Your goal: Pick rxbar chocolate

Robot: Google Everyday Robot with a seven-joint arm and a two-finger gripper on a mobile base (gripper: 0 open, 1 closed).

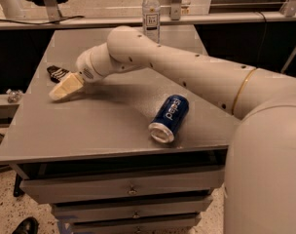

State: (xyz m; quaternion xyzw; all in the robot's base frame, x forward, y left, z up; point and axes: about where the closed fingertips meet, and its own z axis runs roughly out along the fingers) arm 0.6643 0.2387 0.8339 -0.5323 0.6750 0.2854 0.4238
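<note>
Well, from where I stand the robot's pale arm (pixel 187 77) sweeps in from the right, across the grey table (pixel 89 130), and bends down towards its far left part. At the end of the arm the cream-coloured gripper (pixel 58 92) points down and to the left, low over the tabletop near the left edge. From this side it reads as one pale wedge, so I cannot tell whether it is released or clenched, and nothing shows in its hold. The rxbar chocolate (pixel 57 73) lies flat on the table just beyond the gripper, on the far side of it, a small dark wrapper with pale lettering. Its right end slips behind the gripper. Whether the gripper touches the bar I cannot make out; the two are at least very close. Well apart from them, towards the near right of the table, a blue Pepsi can (pixel 169 118) lies on its side, its silver top turned towards the near edge and its body angled away to the far right. A clear water bottle (pixel 151 9) with a white cap and a pale label stands upright at the far edge of the table, just behind the arm's elbow. Under the tabletop sits a stack of grey drawers (pixel 123 189) with small metal pulls. A dark shoe (pixel 24 225) shows on the speckled floor at the near left.
</note>
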